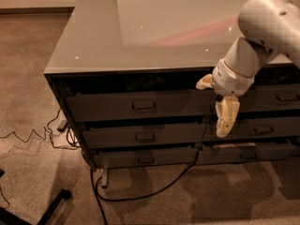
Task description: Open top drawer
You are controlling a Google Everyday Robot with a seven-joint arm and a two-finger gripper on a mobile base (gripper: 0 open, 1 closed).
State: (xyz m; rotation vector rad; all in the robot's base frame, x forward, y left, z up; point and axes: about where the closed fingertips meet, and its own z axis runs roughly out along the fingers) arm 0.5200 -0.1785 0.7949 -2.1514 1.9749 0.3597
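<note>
The top drawer (112, 108) is a wide dark grey front under the cabinet's top, with a small metal pull (144, 105) at its centre. Its front sits about in line with the fronts around it, and a dark gap shows above it. My gripper (215, 100) hangs from the white arm (262, 27) in front of the drawer's right end, well to the right of the pull. One cream finger (226, 117) points down across the drawer's lower edge. The other finger (205, 82) sticks out to the left near the top edge. The fingers are apart and hold nothing.
Two shallower grey drawers (140, 136) lie below it, and a same-height drawer front (281, 97) is at the right edge. The glossy cabinet top (140, 27) reaches back. Black cables (140, 191) trail over the carpet, and a dark stand leg (51, 205) is at the lower left.
</note>
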